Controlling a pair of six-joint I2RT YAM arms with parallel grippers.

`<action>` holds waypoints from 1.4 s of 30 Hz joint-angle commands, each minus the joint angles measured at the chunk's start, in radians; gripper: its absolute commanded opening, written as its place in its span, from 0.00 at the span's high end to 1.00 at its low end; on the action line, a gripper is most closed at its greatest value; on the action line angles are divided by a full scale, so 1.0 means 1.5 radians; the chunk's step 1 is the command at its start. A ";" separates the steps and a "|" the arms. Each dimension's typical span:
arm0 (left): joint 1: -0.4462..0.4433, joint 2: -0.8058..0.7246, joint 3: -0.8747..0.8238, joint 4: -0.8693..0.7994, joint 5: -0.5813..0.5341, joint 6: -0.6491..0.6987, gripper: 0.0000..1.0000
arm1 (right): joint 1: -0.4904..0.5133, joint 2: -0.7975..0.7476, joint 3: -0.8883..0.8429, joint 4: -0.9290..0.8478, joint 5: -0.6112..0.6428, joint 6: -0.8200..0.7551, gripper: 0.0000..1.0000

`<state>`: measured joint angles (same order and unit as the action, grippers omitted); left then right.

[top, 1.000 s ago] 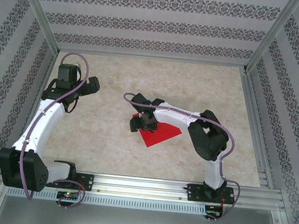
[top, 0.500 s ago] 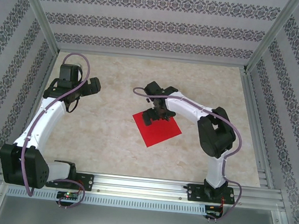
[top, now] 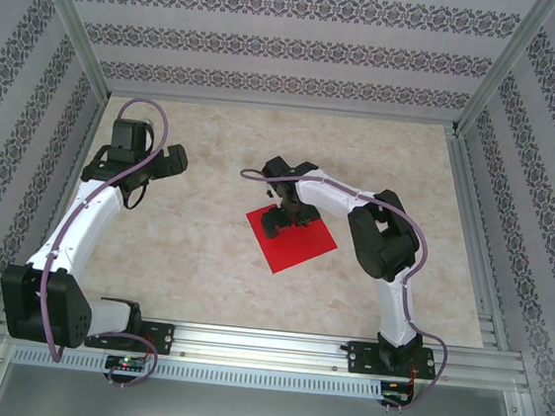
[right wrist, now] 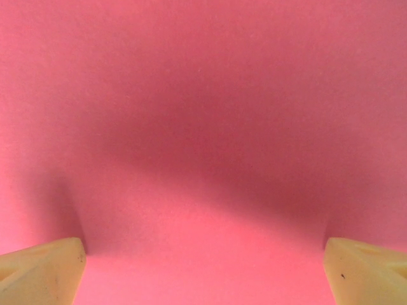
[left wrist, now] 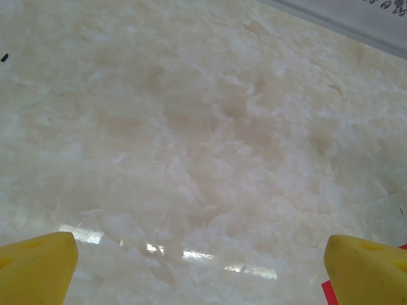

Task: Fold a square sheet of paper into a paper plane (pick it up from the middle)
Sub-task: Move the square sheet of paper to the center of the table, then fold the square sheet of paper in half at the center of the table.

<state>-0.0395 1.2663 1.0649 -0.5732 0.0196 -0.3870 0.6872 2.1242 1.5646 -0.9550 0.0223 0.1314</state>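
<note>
The square sheet of paper (top: 293, 245), bright red, lies flat on the marble tabletop near the middle, turned like a diamond. The paper plane is not folded yet. My right gripper (top: 284, 221) hangs over the sheet's far left part, open, fingers pointing down. In the right wrist view the red sheet (right wrist: 203, 127) spreads under the gripper (right wrist: 203, 270), whose pale fingertips (right wrist: 41, 270) stand wide apart with nothing between them. My left gripper (top: 140, 176) is off to the left over bare table, open (left wrist: 200, 273). A sliver of the sheet (left wrist: 331, 293) shows beside its right fingertip.
Patterned walls and metal frame posts (top: 72, 32) enclose the table on three sides. An aluminium rail (top: 263, 344) with both arm bases runs along the near edge. Bare marble tabletop (top: 193, 259) lies between the left arm and the sheet.
The sheet, partly hidden by my right arm a second ago, still lies flat as a square. My right gripper opened wide and moved right and back over it. The left arm stayed still.
</note>
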 commanded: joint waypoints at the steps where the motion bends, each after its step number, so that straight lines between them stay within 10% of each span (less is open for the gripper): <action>1: 0.006 0.004 0.008 -0.017 0.007 0.008 0.00 | 0.004 0.023 0.002 -0.012 0.001 -0.005 0.06; 27: 0.006 0.012 0.010 -0.021 0.018 0.007 0.00 | -0.006 0.013 -0.042 0.019 -0.019 0.027 0.43; 42: -0.018 0.037 -0.045 0.048 0.172 -0.044 0.01 | -0.029 -0.205 -0.227 0.450 -0.464 0.286 0.72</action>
<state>-0.0475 1.3056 1.0225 -0.5556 0.1917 -0.4122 0.6655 1.8698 1.2728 -0.5320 -0.4709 0.4221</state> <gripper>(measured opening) 0.994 0.284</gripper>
